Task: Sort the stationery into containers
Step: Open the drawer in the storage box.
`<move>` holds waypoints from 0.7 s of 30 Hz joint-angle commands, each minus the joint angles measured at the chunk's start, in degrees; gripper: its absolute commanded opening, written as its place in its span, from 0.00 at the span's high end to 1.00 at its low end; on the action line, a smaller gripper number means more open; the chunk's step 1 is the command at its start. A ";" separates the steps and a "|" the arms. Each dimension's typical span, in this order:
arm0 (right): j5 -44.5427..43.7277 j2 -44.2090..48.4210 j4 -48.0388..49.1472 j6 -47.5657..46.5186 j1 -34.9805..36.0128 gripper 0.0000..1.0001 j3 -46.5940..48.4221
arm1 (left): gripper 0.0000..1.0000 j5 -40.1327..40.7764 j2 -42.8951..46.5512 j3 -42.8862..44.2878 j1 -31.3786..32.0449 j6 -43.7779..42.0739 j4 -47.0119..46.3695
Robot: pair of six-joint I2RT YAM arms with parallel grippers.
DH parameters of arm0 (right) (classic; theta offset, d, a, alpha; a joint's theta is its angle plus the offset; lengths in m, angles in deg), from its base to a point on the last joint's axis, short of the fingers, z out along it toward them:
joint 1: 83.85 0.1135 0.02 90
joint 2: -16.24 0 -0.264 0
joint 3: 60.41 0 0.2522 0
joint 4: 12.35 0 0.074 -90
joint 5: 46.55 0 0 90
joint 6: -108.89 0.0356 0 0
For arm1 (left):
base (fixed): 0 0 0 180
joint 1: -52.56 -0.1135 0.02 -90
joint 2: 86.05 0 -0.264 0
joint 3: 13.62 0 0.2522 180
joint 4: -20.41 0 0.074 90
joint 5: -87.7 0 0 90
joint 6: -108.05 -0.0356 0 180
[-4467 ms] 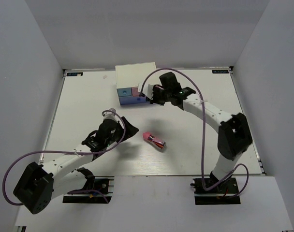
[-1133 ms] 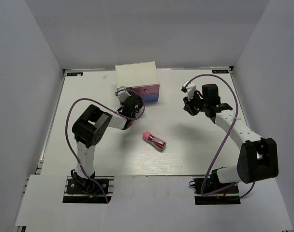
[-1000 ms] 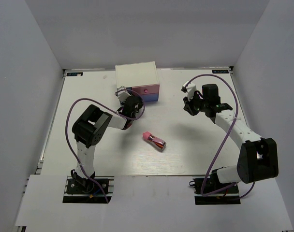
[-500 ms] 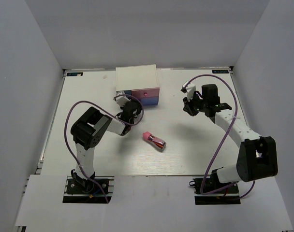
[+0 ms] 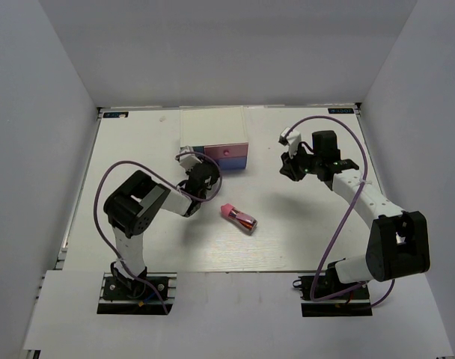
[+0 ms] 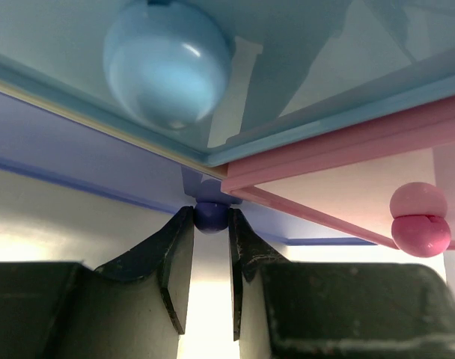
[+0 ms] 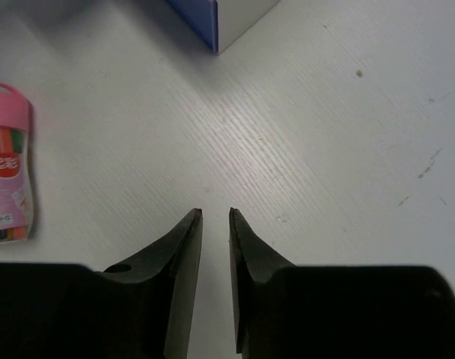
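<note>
Drawer opening, I'd say: left gripper (image 6: 210,224) clamps the dark blue knob (image 6: 210,215) mid-frame; right gripper (image 7: 215,213) hangs empty, jaws slightly apart. Next: a straight outward pull.

A white cabinet (image 5: 212,124) stands at the far middle of the white table (image 5: 130,149), its pink drawer (image 5: 226,152) and the darker blue drawer (image 5: 239,163) below it facing the arms. The left gripper (image 5: 193,160) is right up against the left end of that front, with the arm folded tightly back. The right gripper (image 5: 286,169) hangs apart to the cabinet's right. A pink-capped tube (image 5: 239,216) lies on its side on the table between the arms, touching nothing.
</note>
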 commanded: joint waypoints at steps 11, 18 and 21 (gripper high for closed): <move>27.38 -2.40 -5.20 -21.81 1.35 0.28 12.12 | 0.80 -3.62 7.05 -5.36 0.91 -1.40 5.97; 25.30 -11.45 -5.81 -26.90 7.15 0.24 22.95 | 0.81 -4.67 7.58 -5.36 0.91 -2.00 5.97; 21.17 -15.13 -6.77 -29.54 11.02 0.24 26.11 | 0.81 -4.68 7.58 -5.88 0.91 -2.01 6.50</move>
